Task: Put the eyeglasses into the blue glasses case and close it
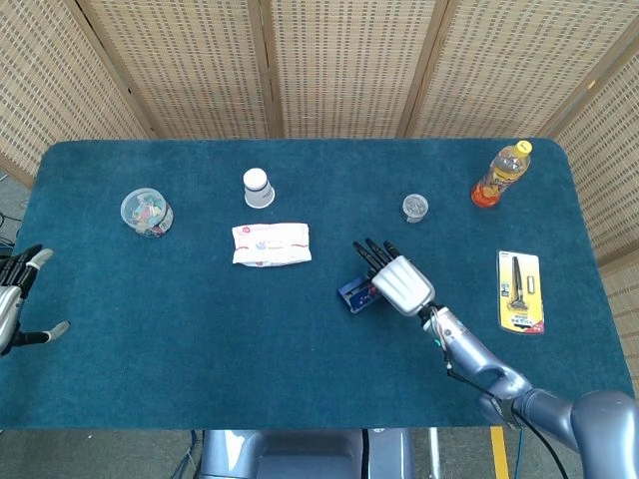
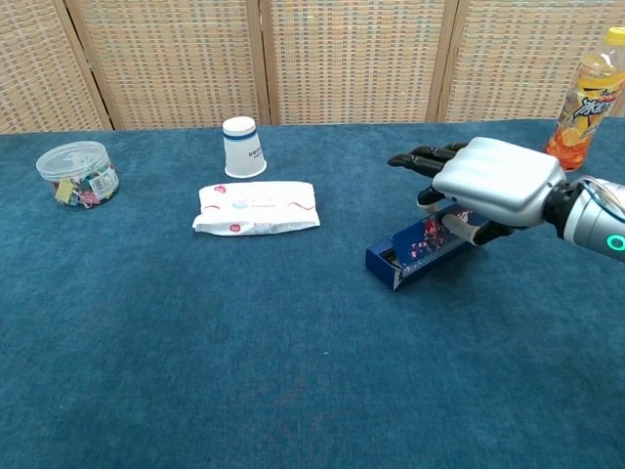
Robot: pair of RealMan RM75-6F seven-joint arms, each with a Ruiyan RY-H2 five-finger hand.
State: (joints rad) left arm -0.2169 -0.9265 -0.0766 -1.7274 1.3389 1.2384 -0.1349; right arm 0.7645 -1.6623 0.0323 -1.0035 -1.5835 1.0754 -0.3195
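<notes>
Right hand [image 2: 493, 181] lies palm-down over the far end of the blue glasses case [image 2: 418, 250], fingers extended, thumb at the case's side; grip or mere contact cannot be told. Case sits mid-table, right of the tissue pack [image 2: 257, 208], its lid looking partly ajar. Left hand [image 1: 14, 289] at the table's left edge, fingers apart, holding nothing.
</notes>
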